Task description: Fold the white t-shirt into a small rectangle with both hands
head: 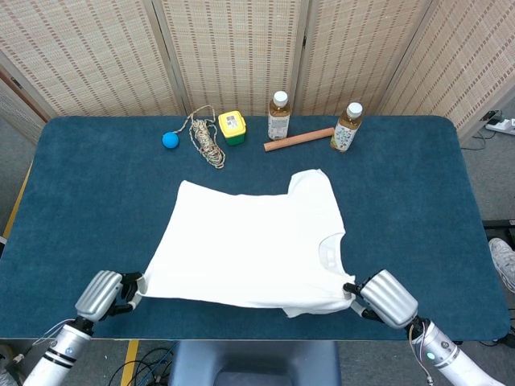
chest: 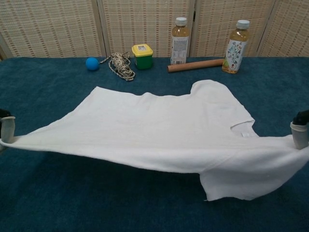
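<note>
Across the head view's middle lies one white t-shirt (head: pixel 253 245) on a dark blue table (head: pixel 418 193). Along the top edge stand two bottles (head: pixel 278 116), one yellow tub (head: pixel 232 127), one wooden rod (head: pixel 298 139), one rope coil (head: pixel 206 137) and one blue ball (head: pixel 170 140), before woven screens (head: pixel 233 48). At lower left, the left hand (head: pixel 103 294) pinches the hem corner; at lower right, the right hand (head: pixel 385 298) pinches the shoulder.

Chest view: the shirt's near edge hangs lifted and taut between fingertips (chest: pixel 7 129) at both frame edges.
</note>
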